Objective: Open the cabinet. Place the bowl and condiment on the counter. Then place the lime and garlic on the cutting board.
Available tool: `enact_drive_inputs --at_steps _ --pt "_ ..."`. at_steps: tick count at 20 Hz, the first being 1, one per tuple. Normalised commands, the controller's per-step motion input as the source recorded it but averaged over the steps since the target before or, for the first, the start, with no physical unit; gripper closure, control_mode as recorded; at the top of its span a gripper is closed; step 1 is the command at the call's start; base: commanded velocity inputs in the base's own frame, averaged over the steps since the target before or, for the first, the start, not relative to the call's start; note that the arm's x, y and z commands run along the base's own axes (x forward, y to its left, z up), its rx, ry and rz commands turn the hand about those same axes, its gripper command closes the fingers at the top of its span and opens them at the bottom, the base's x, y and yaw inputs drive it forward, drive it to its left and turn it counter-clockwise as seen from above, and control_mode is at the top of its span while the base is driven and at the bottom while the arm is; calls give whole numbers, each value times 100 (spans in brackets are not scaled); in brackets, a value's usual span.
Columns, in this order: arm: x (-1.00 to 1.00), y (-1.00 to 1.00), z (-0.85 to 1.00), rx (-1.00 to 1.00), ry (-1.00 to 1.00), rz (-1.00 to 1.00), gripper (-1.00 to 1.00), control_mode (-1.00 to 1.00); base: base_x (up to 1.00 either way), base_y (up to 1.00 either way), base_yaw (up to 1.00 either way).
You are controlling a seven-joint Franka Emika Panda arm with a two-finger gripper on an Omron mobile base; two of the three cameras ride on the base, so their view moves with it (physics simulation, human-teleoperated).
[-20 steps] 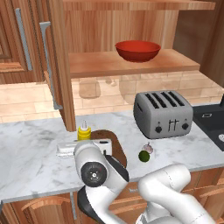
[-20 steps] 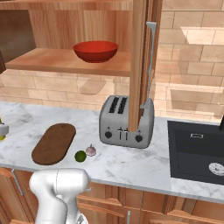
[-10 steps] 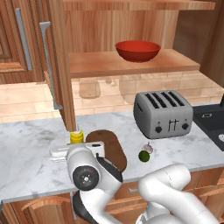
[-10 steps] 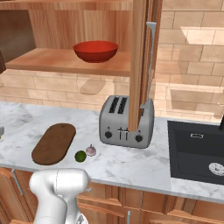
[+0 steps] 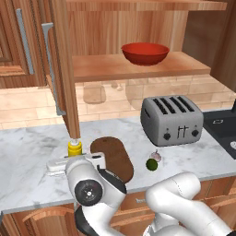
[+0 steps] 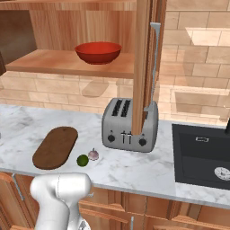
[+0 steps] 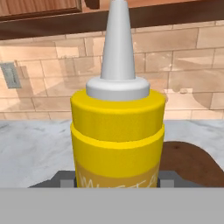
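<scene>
**Condiment in gripper, low at counter's left end**

Gripper is clasping the condiment w/ a finger on each side; bottle is standing upright, low over the counter, just left of the cutting board. Can't tell if its base is touching the marble. In the hand view the condiment is looking like a bright yellow squeeze bottle w/ a ridge round its upper body, a pale grey collar and a tall pointed pale nozzle; faint lettering near the bottom is too cut off to read.

Cabinet is standing open, doors swung out, grey bar handles showing. Bowl, glossy red, wide & shallow, is sitting on the lower wooden shelf, towards the right. From the right base view the bowl is sitting above and left of the toaster.

Lime, small dark green, and garlic, whitish-pink w/ a pointed tip, are lying touching on the marble between board and toaster, off the board. Board is dark brown, oval, bare.
</scene>
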Motion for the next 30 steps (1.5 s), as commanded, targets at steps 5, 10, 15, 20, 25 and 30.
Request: enact_drive_inputs --at_steps 5,10,15,20,25,30 --pt "-16 16 -1 0 0 7 100 -100 0 0 0" --pt "-6 17 0 0 0 9 100 -100 0 0 0" --pt "0 12 -1 0 0 12 100 -100 0 0 0" --pt "0 4 -7 1 0 9 100 -100 0 0 0" --pt "0 1 -15 1 1 9 100 -100 0 0 0" --pt "1 13 -19 0 0 6 100 -100 0 0 0"
